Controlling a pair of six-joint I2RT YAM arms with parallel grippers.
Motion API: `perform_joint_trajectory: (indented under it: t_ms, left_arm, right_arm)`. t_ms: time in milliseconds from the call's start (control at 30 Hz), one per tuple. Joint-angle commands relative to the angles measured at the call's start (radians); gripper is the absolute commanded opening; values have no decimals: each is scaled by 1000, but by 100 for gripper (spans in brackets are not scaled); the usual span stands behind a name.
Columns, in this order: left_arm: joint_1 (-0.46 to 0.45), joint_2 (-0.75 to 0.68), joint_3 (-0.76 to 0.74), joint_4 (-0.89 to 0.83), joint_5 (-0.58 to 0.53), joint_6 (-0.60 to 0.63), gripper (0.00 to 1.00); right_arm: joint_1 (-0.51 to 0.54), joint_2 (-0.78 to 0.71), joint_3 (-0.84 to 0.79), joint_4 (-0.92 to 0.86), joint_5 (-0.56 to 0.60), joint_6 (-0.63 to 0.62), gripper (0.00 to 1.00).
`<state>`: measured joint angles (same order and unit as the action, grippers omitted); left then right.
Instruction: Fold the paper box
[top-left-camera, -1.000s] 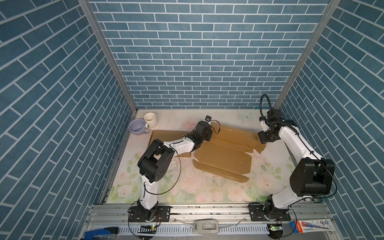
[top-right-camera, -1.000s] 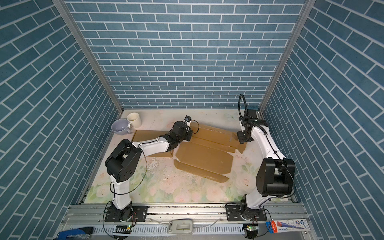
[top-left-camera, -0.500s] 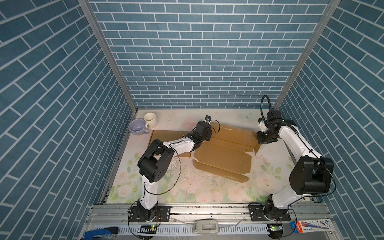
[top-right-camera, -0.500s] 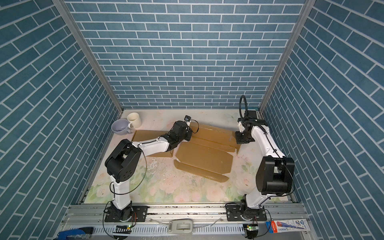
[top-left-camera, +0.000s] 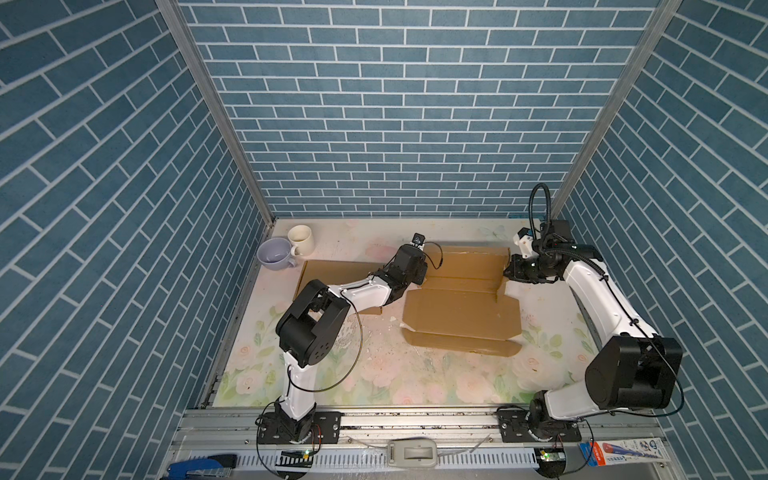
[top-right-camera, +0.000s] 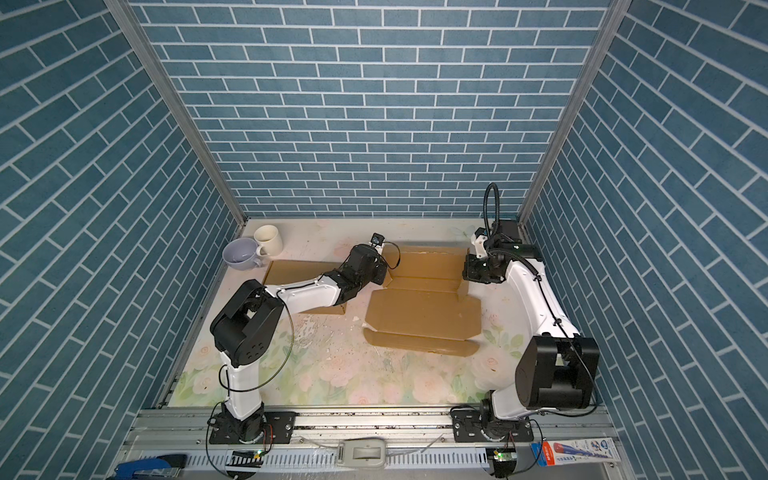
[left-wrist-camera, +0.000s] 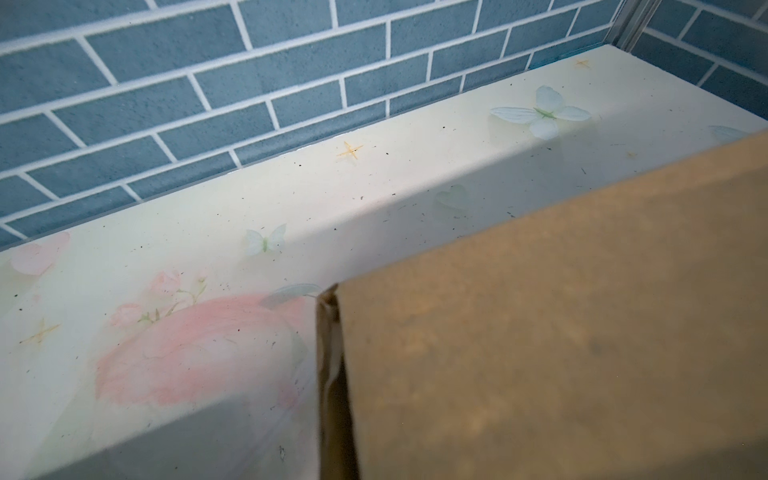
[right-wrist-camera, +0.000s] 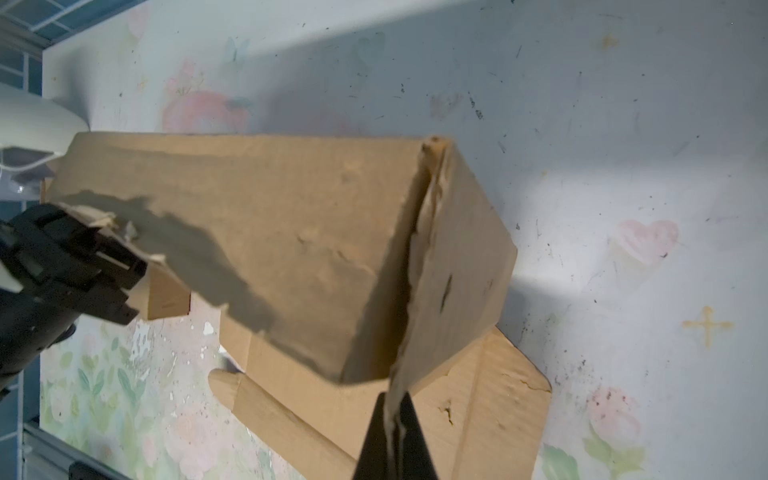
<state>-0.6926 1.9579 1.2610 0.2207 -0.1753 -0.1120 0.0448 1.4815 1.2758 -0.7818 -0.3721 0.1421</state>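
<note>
The paper box (top-left-camera: 461, 311) (top-right-camera: 424, 311) is worn brown cardboard lying mostly flat mid-table, with its back panel (right-wrist-camera: 291, 228) tilted up. My left gripper (top-left-camera: 417, 272) (top-right-camera: 380, 272) (right-wrist-camera: 137, 266) is shut on the torn left end of that panel. In the left wrist view the cardboard (left-wrist-camera: 561, 332) fills the near side and hides the fingers. At the panel's right end my right gripper (top-left-camera: 510, 272) (top-right-camera: 467, 272) (right-wrist-camera: 394, 428) is shut on the edge of the side flap (right-wrist-camera: 461, 270), which stands up from the table.
A lavender cup (top-left-camera: 274, 254) and a cream mug (top-left-camera: 300, 240) stand at the back left corner. A flat brown cardboard sheet (top-left-camera: 332, 270) lies under the left arm. White crumbs (top-left-camera: 390, 320) dot the floral table. Brick walls close three sides.
My right gripper moved left to the box's right flap and went from open to shut on its edge. The left arm has not moved.
</note>
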Motion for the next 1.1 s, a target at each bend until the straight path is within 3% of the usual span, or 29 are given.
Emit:
perform_joint_trajectory:
  t_ms: [0,100,300,467,633,733,933,1067]
  left_arm:
    - [-10,7,-17,-74,16,23,0]
    - [-8,6,-17,-91,7,42,0]
    - [1,6,-26,-99,-1,54,0]
    - [10,11,-26,-106,-2,57,0]
    - [15,19,-28,-106,2,59,0]
    - [16,21,-32,-103,3,59,0]
    - [16,25,-35,-99,6,55,0]
    - [16,35,-23,-106,15,57,0]
  right_arm:
    - [25,13,-101,173,1,90,11]
    - [18,9,-151,254,-37,98,22]
    - [-23,-24,-149,250,-186,80,51]
    - [-112,-120,-176,242,-278,83,58]
    - [-233,-191,-187,271,-321,119,59]
    - [-295,-207,-191,300,-276,151,59]
    - [-323,-148,-198,239,140,69,54]
    - [-316,-74,-234,327,219,-3,52]
